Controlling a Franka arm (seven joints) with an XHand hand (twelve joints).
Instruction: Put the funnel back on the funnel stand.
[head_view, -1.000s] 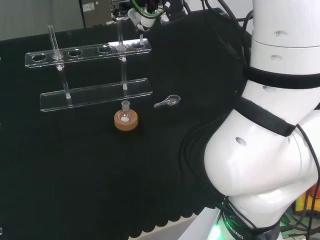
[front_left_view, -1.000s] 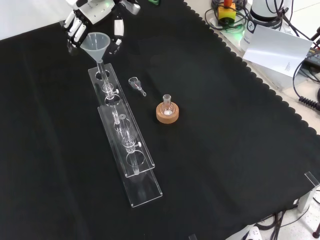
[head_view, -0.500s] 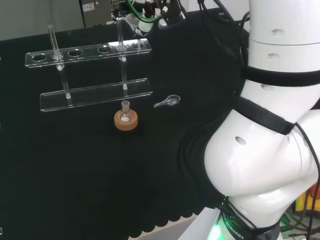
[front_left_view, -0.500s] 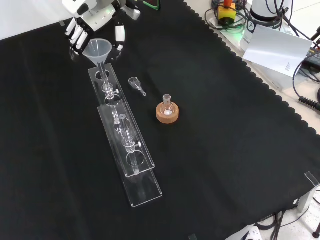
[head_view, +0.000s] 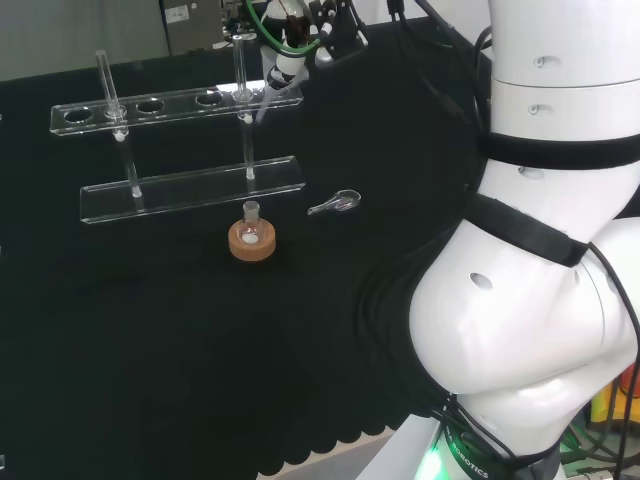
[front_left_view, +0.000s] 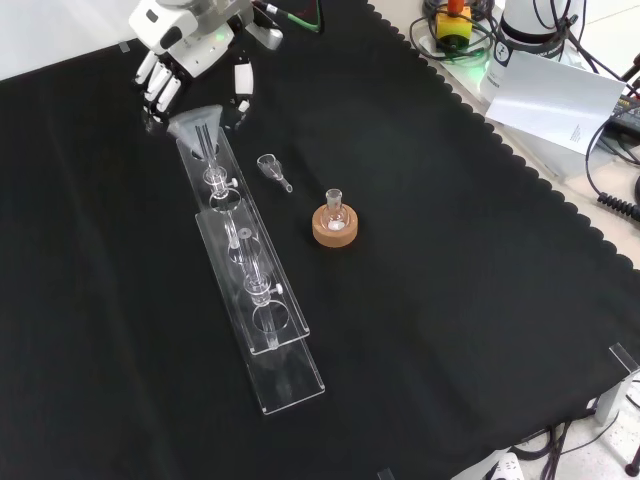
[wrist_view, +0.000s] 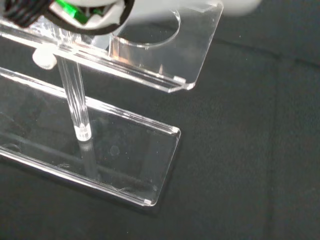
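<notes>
The clear funnel (front_left_view: 197, 122) sits blurred and tilted in the end hole of the clear two-tier funnel stand (front_left_view: 250, 290), its stem pointing down through the top plate. In the head view the funnel (head_view: 266, 104) shows as a faint streak at the stand's (head_view: 190, 185) right end. My hand (front_left_view: 190, 30) hovers just beyond that end, open; its fingers (front_left_view: 158, 85) and thumb stand straight and apart from the funnel. The hand (head_view: 290, 55) is above the stand's end. The wrist view looks down on the stand's end hole (wrist_view: 150, 30) and base plate (wrist_view: 100, 150).
A small round flask on a cork ring (front_left_view: 334, 225) stands right of the stand in the front view, with a little glass scoop (front_left_view: 272, 168) between it and the stand's far end. A white sheet (front_left_view: 560, 100) lies off the cloth's scalloped edge at the right.
The funnel has dropped from between the fingers into the stand's end hole. The hand has let go of it and come down a little at the stand's end.
</notes>
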